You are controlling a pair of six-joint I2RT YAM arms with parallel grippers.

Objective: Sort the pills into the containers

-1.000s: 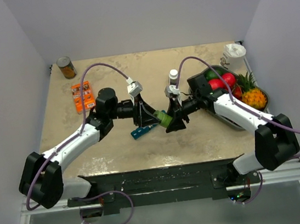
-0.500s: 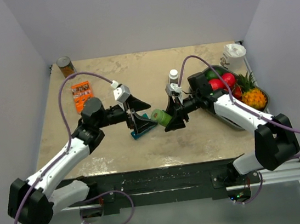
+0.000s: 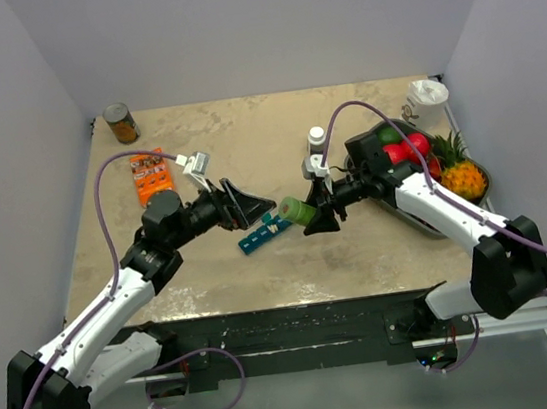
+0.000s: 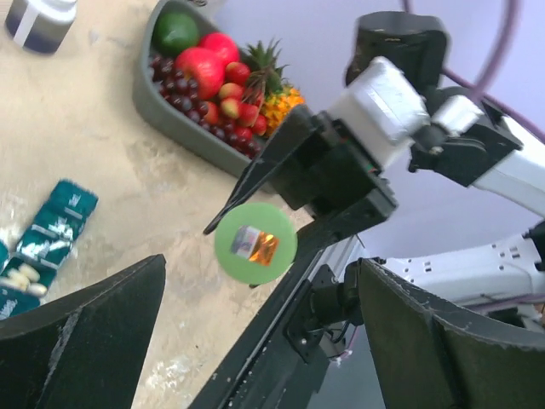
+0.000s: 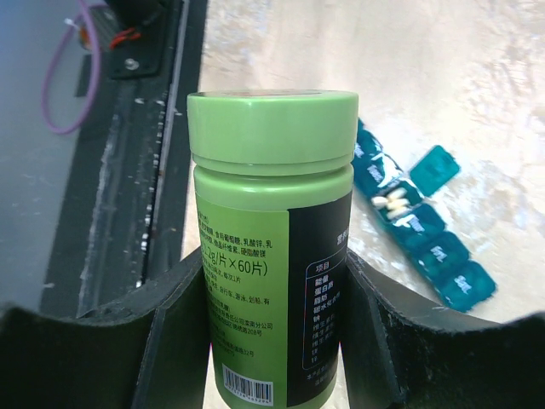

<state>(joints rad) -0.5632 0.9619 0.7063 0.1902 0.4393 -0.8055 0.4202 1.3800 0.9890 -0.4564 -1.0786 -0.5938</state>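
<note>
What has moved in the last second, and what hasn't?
The left gripper has drawn back to the left, away from the green bottle, and is open and empty. Whether it was gripping the cap earlier cannot be told. The right gripper stays shut on the bottle, cap on, barely shifted. The teal organiser lies about where it was.

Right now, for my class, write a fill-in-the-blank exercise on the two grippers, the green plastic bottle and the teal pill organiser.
1. The right gripper clamps a green plastic ___ with a green cap.
2. The left gripper is ___ and holds nothing.
3. In the narrow teal plastic pill organiser, one uncovered compartment holds small ___ pills.
Missing words: bottle; open; white.
</note>
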